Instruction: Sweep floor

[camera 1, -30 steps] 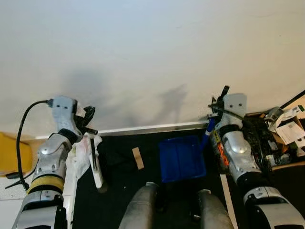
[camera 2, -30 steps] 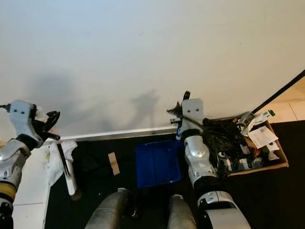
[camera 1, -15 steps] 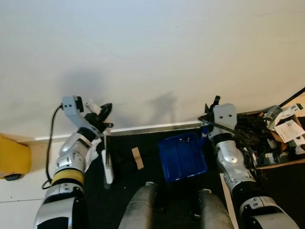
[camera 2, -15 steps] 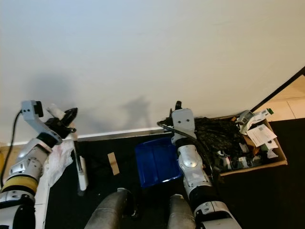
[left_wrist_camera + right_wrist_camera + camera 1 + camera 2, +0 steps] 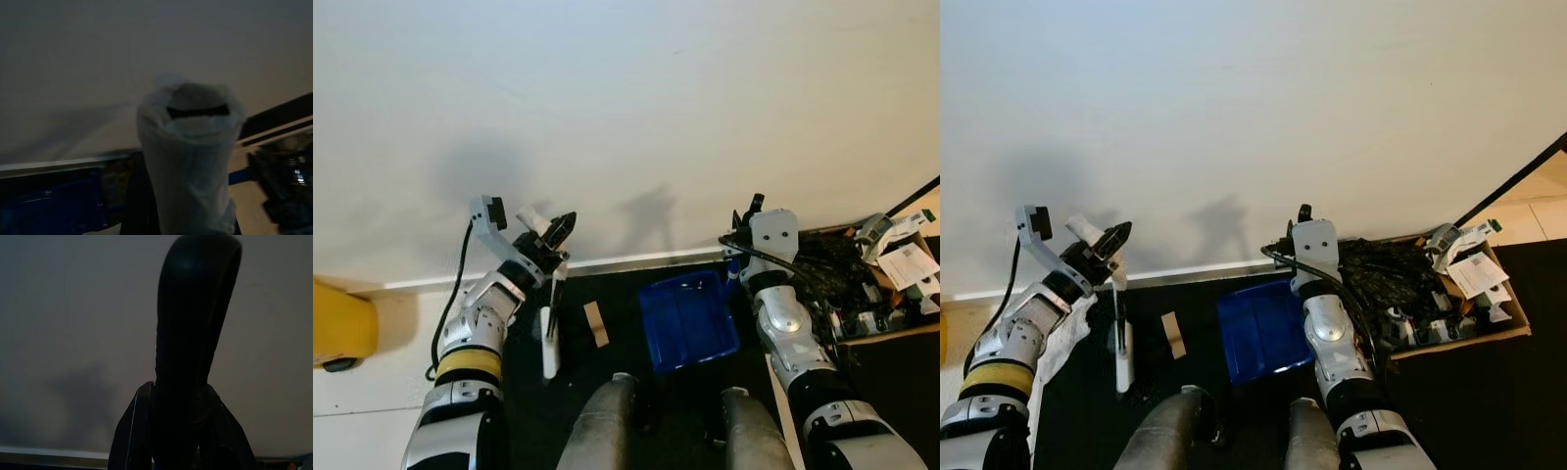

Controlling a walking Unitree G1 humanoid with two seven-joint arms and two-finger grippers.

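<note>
Far left: yellow object on the pale floor, partly cut off by the frame edge. Left arm: left tool raised by the skirting, fingers clenched on the top of a black broom handle that hangs down over the dark mat; in the left wrist view the handle end appears wrapped in pale, translucent film between the fingers. White crumpled bag or cloth lies at the mat's left edge beside that arm. Centre-left: small strip of brown cardboard flat on the mat, just beside the broom; likely the debris to be swept. Centre: blue dustpan lying flat on the mat, between the two arms, its blue handle running toward the right arm. Right arm: right tool held up near the wall; in the right wrist view a dark rounded grip stands between its fingers, so it appears to be clasping the dustpan's handle. Far right: open cardboard box holding tangled black cables, small devices and white paper slips. Handling, by judgement: broom light, rigid and long, prone to swinging below a top grip; the film wrap may be slippery, so a firm hold is advised. Dustpan stiff, light plastic, best held by its handle. Writing: print on the paper slips is too small to read; no brand discernible.
</note>
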